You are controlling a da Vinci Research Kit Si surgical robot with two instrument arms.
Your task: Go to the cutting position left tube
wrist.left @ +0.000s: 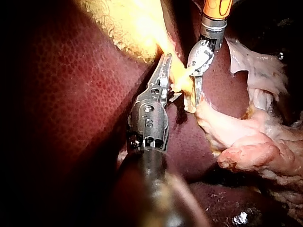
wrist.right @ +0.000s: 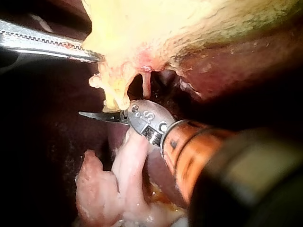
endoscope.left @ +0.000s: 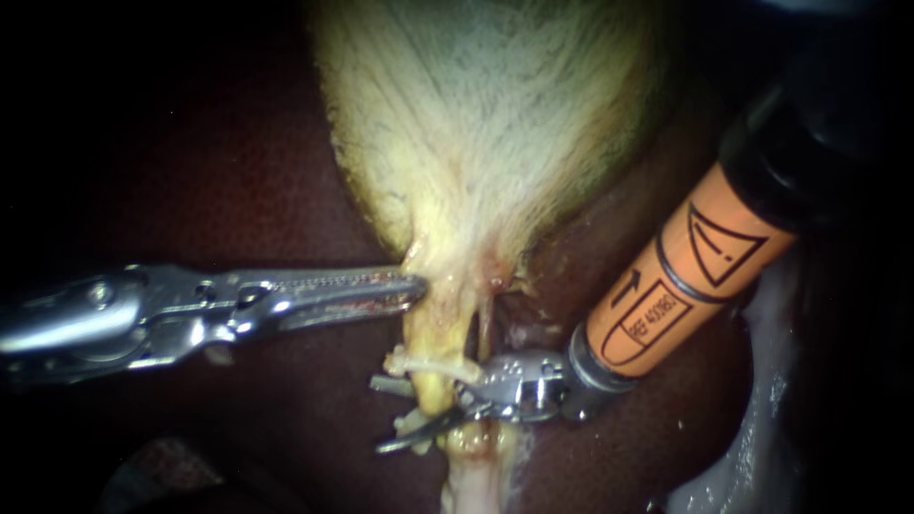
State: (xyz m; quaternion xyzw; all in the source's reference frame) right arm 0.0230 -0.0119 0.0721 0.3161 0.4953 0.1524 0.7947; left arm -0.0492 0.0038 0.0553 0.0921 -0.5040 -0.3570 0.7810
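1. Left tube: a thick, yellow, waxy stalk. It drops from the neck of the pale yellow, streaky gallbladder and crosses the dark maroon liver. It is lumpy, with whitish knobbly bits across it partway down; I cannot tell what they are.
2. Right tube: a much thinner, pinkish strand just beside the left tube, with a dark gap between the two. A small red spot sits where it meets the gallbladder.
3. My right instrument, with an orange sleeve and metal wrist, comes in from the upper right. Its two thin blades stand apart, one on each side of the left tube below the whitish bits. A gap shows, so nothing is clamped.
4. My left instrument, silver with serrated jaws, comes in level from the left. Its jaws are closed on the gallbladder's edge at the neck, just above where the left tube starts.
5. In the way: the right instrument's wrist lies across the foot of the right tube. Pale pink fatty tissue is heaped beside the blades in the left wrist view.
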